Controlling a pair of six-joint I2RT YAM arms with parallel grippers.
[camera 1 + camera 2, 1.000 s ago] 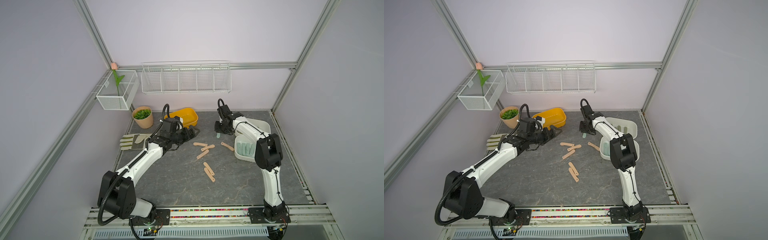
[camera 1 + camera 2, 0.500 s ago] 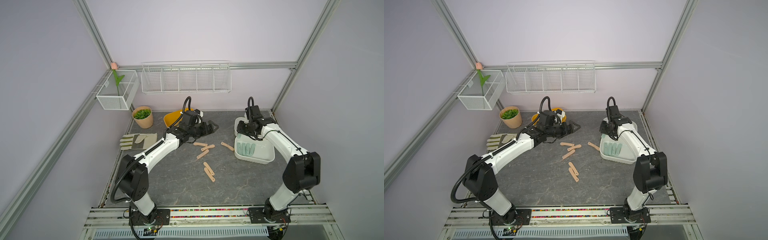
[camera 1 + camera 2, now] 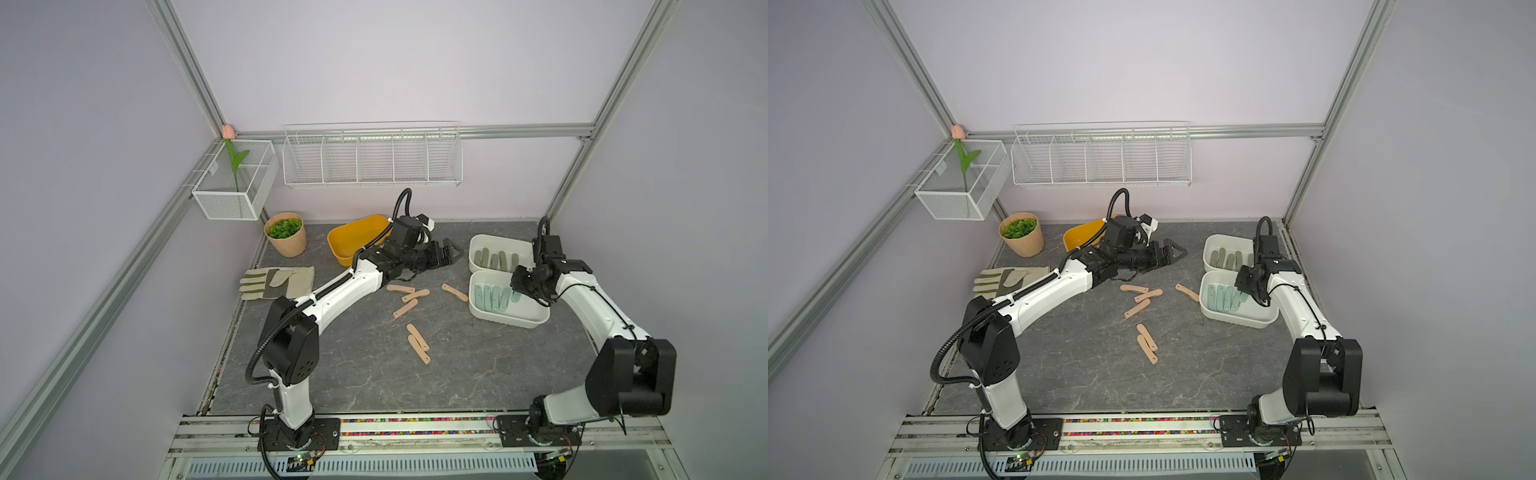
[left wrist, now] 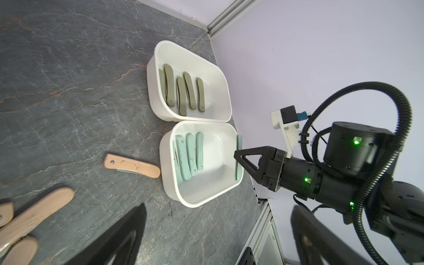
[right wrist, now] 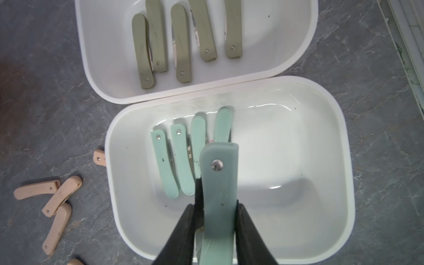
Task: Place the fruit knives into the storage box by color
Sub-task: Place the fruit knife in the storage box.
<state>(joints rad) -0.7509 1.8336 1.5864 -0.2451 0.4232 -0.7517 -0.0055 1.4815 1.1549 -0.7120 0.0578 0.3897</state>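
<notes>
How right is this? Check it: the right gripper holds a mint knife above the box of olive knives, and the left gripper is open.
Only the box is wrong. The right wrist view shows the right gripper holding the mint knife above the box of mint knives, not the box of olive knives. The left gripper is open.

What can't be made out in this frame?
- The yellow bin: inside partly hidden behind the left arm in both top views.
- The mint knife in the right gripper: near end hidden between the fingers in the right wrist view; contact with the white bin unclear.
- The peach knives: some cut off by the left wrist view's edge.
</notes>
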